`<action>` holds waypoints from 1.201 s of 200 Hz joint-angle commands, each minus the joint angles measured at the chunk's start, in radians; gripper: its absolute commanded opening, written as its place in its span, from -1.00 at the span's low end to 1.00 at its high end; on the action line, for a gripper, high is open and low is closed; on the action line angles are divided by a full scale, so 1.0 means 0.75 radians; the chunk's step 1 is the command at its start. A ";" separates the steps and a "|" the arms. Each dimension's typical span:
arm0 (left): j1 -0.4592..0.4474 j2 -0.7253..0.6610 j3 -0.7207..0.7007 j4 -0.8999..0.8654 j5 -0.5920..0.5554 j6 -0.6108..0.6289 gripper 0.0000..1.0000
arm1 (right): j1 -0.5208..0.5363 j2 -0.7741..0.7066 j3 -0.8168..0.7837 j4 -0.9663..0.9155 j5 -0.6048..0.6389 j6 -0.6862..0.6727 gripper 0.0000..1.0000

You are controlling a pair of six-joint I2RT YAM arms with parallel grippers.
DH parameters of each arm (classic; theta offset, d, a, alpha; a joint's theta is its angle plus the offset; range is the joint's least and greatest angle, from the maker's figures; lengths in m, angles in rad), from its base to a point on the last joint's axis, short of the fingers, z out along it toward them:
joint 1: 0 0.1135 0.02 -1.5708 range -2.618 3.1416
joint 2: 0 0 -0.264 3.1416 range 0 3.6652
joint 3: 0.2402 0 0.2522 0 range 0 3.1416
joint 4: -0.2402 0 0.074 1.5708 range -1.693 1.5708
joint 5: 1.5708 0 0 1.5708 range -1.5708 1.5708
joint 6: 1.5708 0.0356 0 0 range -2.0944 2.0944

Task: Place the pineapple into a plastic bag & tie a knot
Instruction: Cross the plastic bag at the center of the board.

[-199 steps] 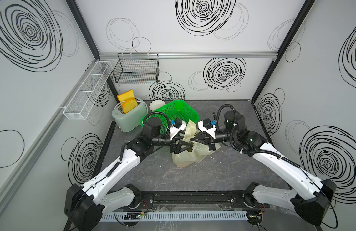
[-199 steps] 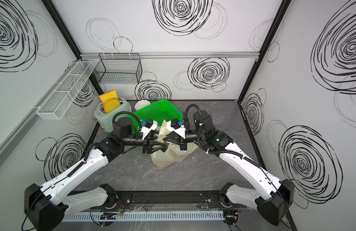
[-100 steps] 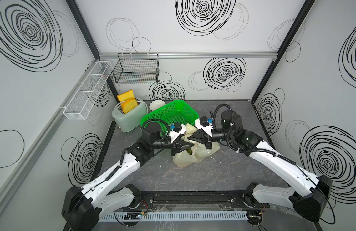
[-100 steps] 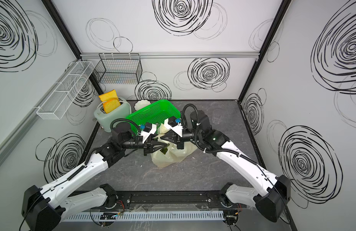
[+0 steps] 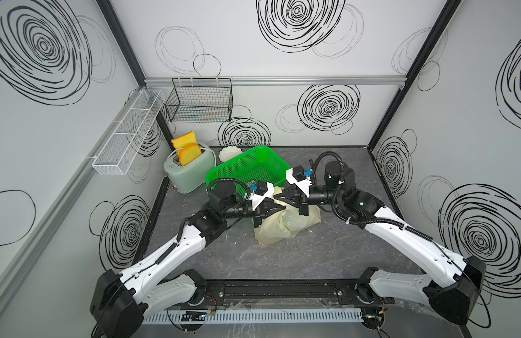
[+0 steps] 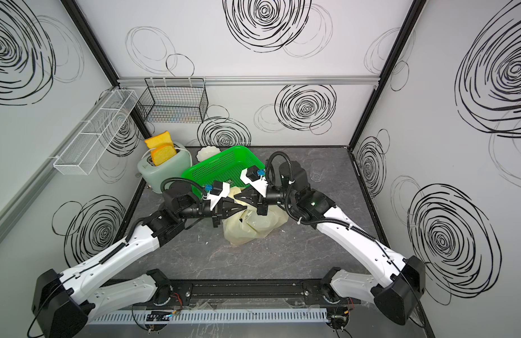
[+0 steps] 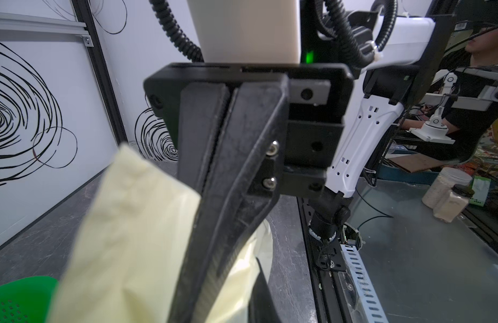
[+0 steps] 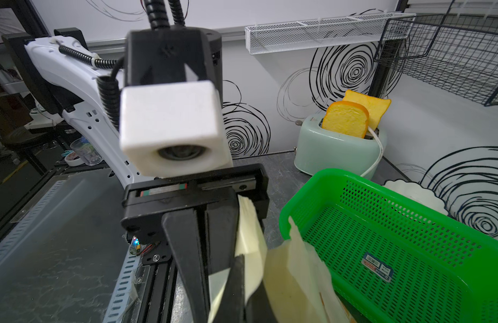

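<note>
Left gripper (image 5: pixel 281 207) and right gripper (image 5: pixel 278 199) met tip to tip near the middle of the frame in both top views, one reaching in from each side. Each had its fingers pressed together on thin film of the plastic bag (image 5: pixel 282 229). The right wrist view showed the bag (image 8: pixel 249 237) as a pale yellow strip running along the left gripper's black fingers (image 8: pixel 186 251) and down between their tips. The left wrist view showed the right gripper's fingers (image 7: pixel 214 167) shut flat, with blurred yellow film spilling out on both sides.

The bag sat crumpled on the dark grey table (image 5: pixel 282 263), directly under the two grippers, its upper part drawn up to them. What it held could not be made out, and the fingers hid its handles.

A green basket (image 5: pixel 247 169) lay just beside the bag's upper left edge. Further to the upper left stood a pale green toaster (image 5: pixel 192 175) with two bread slices (image 5: pixel 184 149), and a white dish (image 5: pixel 228 152) lay just behind the basket. On the walls above hung a black wire basket (image 5: pixel 200 102) and a white mesh shelf (image 5: pixel 127 134).
</note>
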 commanded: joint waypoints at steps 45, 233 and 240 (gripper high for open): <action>-0.015 -0.048 -0.078 0.161 -0.087 0.161 -1.00 | -0.013 -0.101 0.086 -0.175 0.051 0.076 0.16; -0.067 -0.060 -0.104 0.042 -0.071 0.594 -1.00 | -0.043 0.192 0.485 -0.745 0.050 0.271 0.53; -0.067 -0.059 -0.104 0.042 -0.073 0.589 -1.00 | -0.045 0.196 0.488 -0.747 0.044 0.267 0.54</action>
